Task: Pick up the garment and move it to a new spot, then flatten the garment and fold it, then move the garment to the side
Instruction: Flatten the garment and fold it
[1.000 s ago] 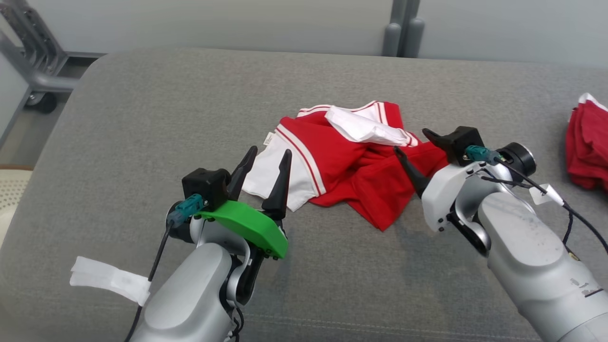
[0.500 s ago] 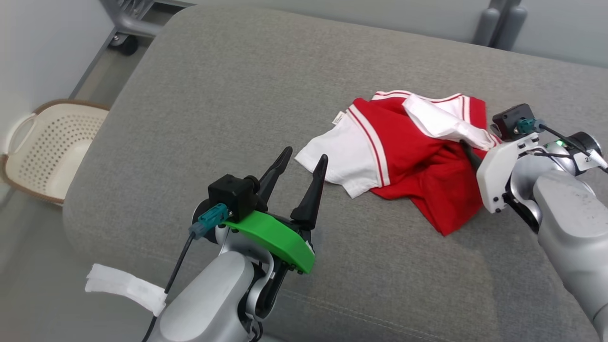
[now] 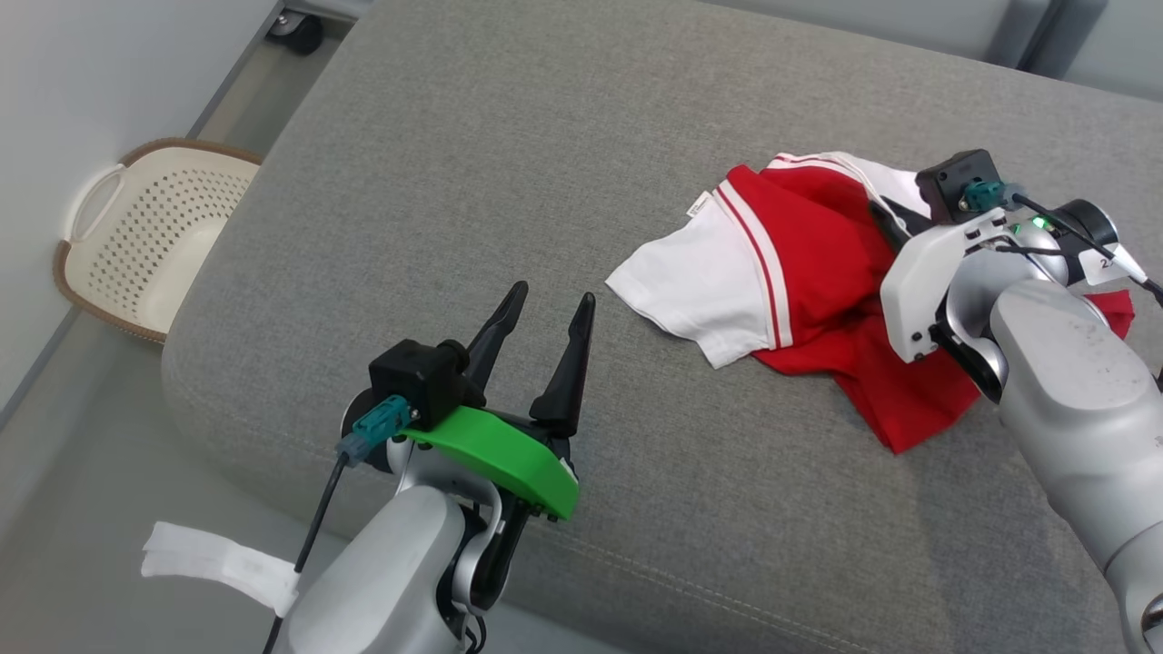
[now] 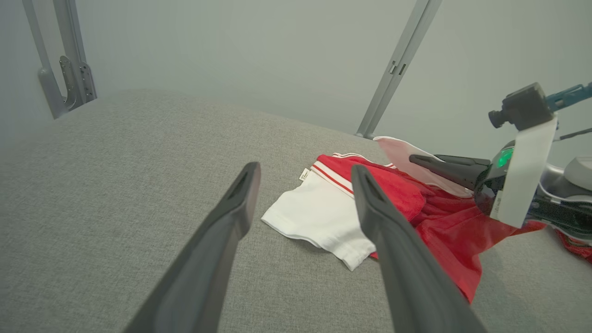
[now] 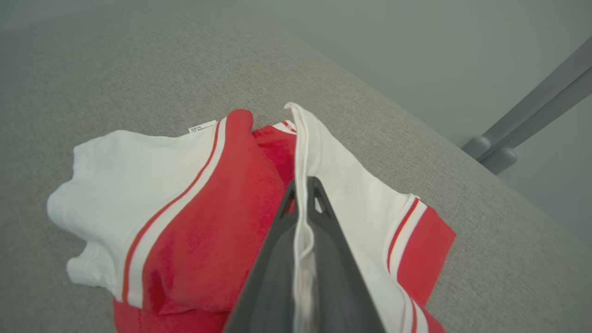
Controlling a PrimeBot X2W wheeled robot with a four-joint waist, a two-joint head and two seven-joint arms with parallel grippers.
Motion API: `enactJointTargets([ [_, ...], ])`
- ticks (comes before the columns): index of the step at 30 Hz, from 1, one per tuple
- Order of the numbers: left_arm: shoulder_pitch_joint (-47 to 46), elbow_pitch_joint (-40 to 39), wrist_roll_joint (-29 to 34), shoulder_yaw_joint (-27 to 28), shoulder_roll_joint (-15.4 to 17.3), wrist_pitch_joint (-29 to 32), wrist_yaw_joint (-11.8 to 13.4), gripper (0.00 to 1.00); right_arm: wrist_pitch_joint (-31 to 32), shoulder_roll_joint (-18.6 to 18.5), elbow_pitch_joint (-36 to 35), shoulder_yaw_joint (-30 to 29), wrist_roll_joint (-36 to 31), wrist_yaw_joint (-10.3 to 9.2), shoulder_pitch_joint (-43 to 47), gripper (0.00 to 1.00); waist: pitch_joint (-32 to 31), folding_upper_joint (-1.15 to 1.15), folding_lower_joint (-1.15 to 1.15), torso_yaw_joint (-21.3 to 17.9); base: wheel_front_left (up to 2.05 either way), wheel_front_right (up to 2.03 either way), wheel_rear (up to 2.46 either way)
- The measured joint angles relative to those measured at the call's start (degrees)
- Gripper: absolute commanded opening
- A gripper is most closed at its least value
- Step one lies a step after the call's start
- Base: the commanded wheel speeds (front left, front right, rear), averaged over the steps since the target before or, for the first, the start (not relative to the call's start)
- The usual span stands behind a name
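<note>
Nearest us, the left gripper [image 3: 552, 292] hovers over the front edge of the grey cushion [image 3: 509, 163]. Its two fingers [image 4: 393, 259] stand wide apart and hold nothing.

Further in and to the right, the garment [image 3: 818, 272] lies crumpled on the cushion, red body down, with one white sleeve spread toward the left gripper. The right gripper [image 5: 303, 182] is closed on it: in the right wrist view the edge of the other white sleeve [image 5: 351, 203] runs between the two pressed fingers.

We judge the step in hand to be the first one, the pick-up. The grip is made, but most of the cloth rests on the cushion. The next move calls for a lift high enough to free the trailing red hem, then a carry to the left.

For room, we note a broad bare stretch of cushion left of and beyond the garment. The limits are the front edge and the rounded left corner, past which a basket [image 3: 150, 232] sits on the floor
</note>
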Motion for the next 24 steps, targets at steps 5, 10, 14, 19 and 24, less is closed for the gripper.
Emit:
enactJointTargets([
  [5,1.1,0.1,1.1,0.8,0.0,0.0,0.0,1.00,-4.0,0.0,-1.0,-0.1,0.1,0.00,-1.9,0.00,-0.7,0.00,0.00,-2.0,0.00,0.00,0.00],
  [10,2.1,0.8,1.8,1.7,0.0,0.0,0.5,1.00,-8.8,0.1,-3.1,-0.6,0.9,0.00,-3.4,0.00,-1.9,0.00,0.00,-4.4,0.00,0.00,0.00],
  [14,3.0,1.8,2.3,2.1,0.0,0.0,0.5,1.00,-12.6,-0.2,-5.2,-1.6,1.0,0.00,-4.7,0.00,-3.0,0.00,0.00,-6.7,0.00,0.00,0.00],
  [19,4.0,2.5,2.4,2.7,0.1,0.0,0.5,1.00,-14.3,-1.3,-7.7,-2.7,1.5,0.00,-5.7,0.00,-4.7,0.00,0.00,-9.7,0.00,0.00,0.00],
  [24,5.2,3.7,2.8,3.3,0.1,0.0,0.5,1.00,-14.8,-2.6,-10.9,-3.0,1.6,0.00,-5.9,0.00,-6.5,0.00,0.00,-12.9,0.00,0.00,0.00],
])
